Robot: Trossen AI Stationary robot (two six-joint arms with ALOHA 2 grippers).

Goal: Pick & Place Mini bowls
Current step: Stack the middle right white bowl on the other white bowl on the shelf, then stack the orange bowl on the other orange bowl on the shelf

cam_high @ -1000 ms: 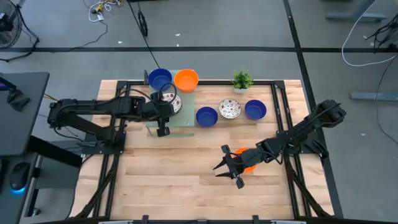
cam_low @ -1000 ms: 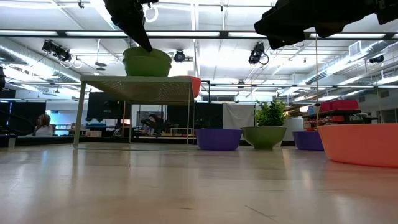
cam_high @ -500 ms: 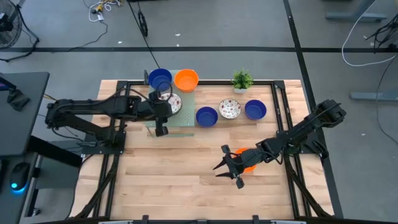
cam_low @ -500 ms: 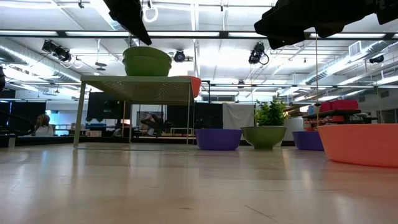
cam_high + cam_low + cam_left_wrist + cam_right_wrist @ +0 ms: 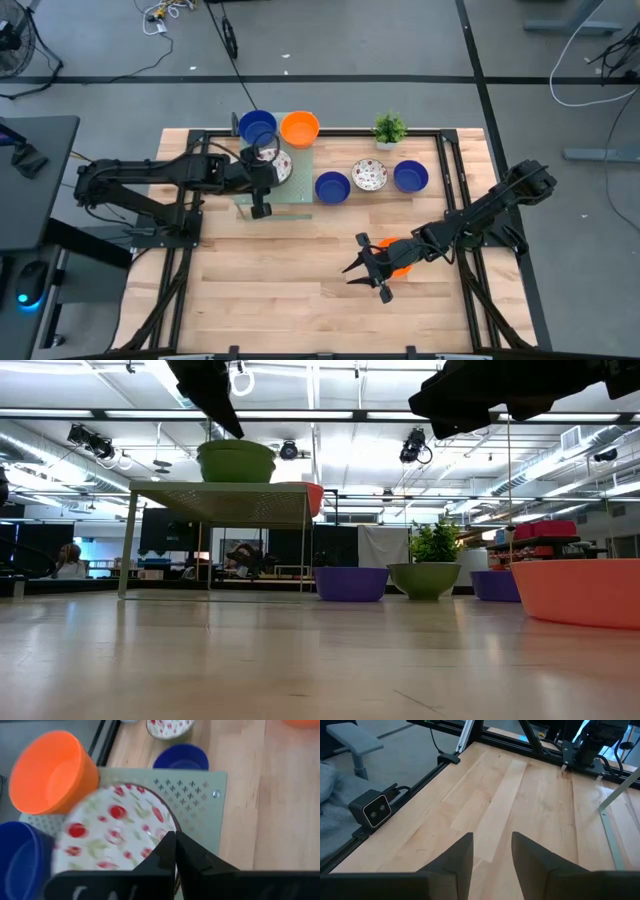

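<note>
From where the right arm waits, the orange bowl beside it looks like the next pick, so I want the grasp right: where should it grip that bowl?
Grip the rim of the orange bowl, coming from above with one finger inside and one outside. It sits upright and open, and its flared wall is likely too wide to span. The right gripper is open just beside it, over bare table.

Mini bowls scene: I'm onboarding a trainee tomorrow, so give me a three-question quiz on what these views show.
1. True or false: the left gripper is over the perforated green stand.
2. Which bowl lies beside the right gripper? A) blue B) orange C) floral
3. Fill in: on the stand, the floral bowl sits with a blue bowl and an ___ bowl.

Key: 1 true. 2 B, the orange bowl on the table. 3 orange.
</note>
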